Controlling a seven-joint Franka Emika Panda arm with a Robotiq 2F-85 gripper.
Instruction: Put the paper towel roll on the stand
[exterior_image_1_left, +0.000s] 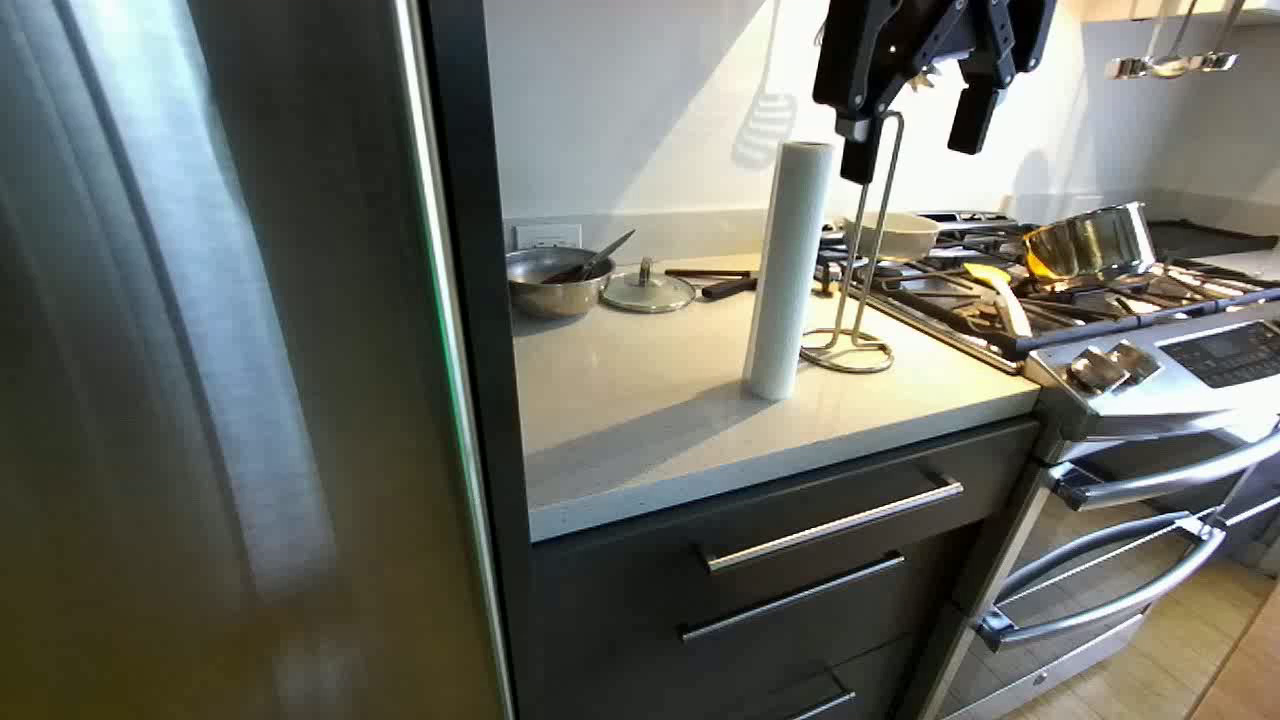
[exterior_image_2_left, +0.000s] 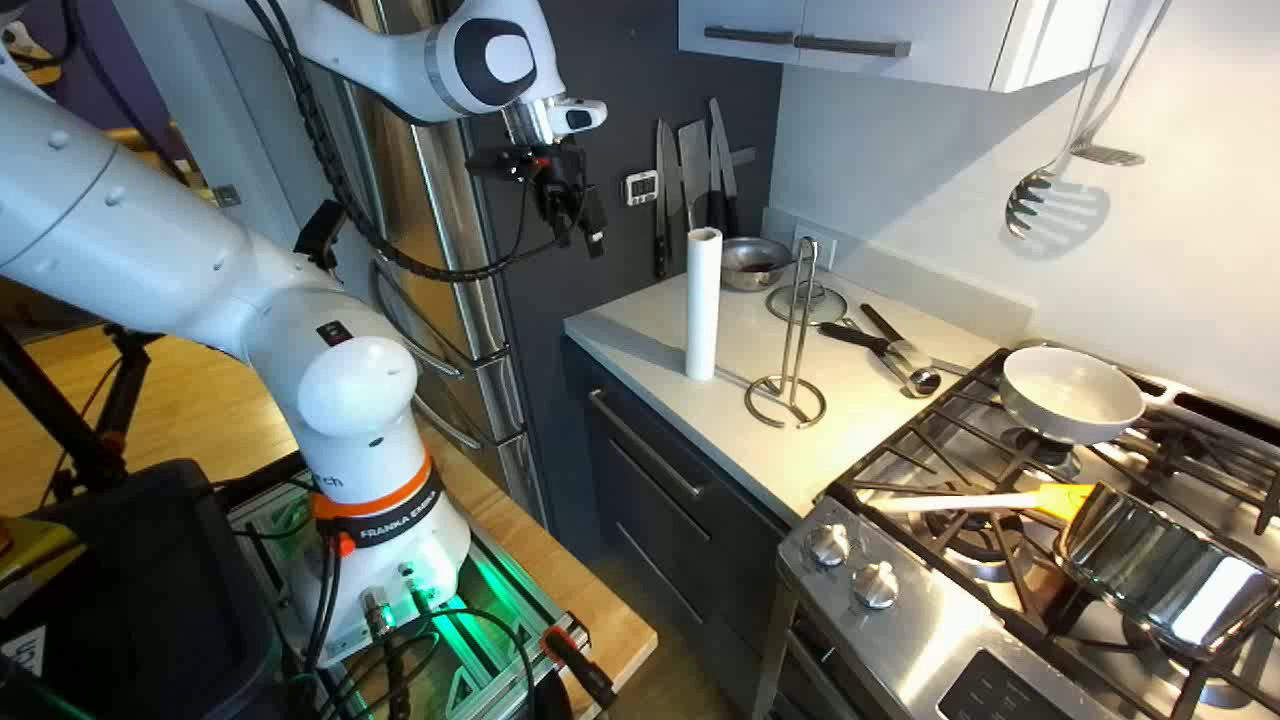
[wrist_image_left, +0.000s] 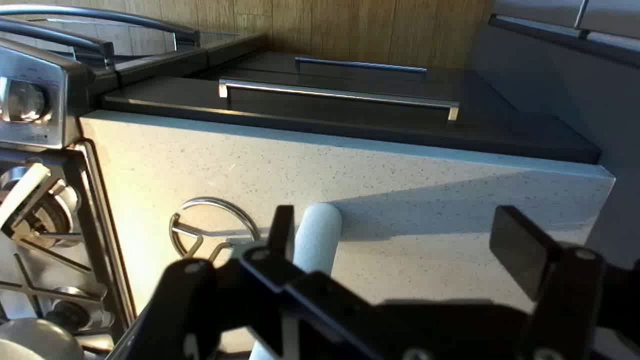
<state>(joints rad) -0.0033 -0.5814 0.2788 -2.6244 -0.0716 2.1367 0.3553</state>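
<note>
Paper towel roll (exterior_image_2_left: 703, 310) and wire stand (exterior_image_2_left: 800, 330) on the bench (exterior_image_1_left: 640, 370); the roll is upright, just beside the ring base of the stand and not on its rod; both exterior views show the pair side-on, whereas the wrist view looks down on the ring and the foot of the roll, with bench visible between the two; the jaws of the hand (exterior_image_1_left: 911, 165) stand wide apart, one of them crossing in front of the wire in an exterior view; an exterior view that takes in the white arm (exterior_image_2_left: 190, 220) shows the hand clear of the roll; a metal bowl (exterior_image_1_left: 560, 300) and a glass lid (exterior_image_1_left: 648, 293) lie towards the wall in both exterior views; knives (exterior_image_2_left: 665, 200) and a small white display unit (exterior_image_2_left: 641, 188) appear only in an exterior view; the gas stove (exterior_image_2_left: 940, 620) bears a tilted pot (exterior_image_2_left: 1165, 570), a white bowl (exterior_image_2_left: 1072, 395) and a spatula (exterior_image_2_left: 960, 502), whose yellow head shows in both exterior views; the wrist view gives drawer handles (wrist_image_left: 340, 94) from above, with wooden floor (wrist_image_left: 350, 30) beyond; legible writing: "FRANKA", then "EM", on the black band (exterior_image_2_left: 400, 518) at the arm's foot, and "ch" above the orange ring (exterior_image_2_left: 385, 497); marks on the control panel (exterior_image_2_left: 1010, 690) are too small to read.
</note>
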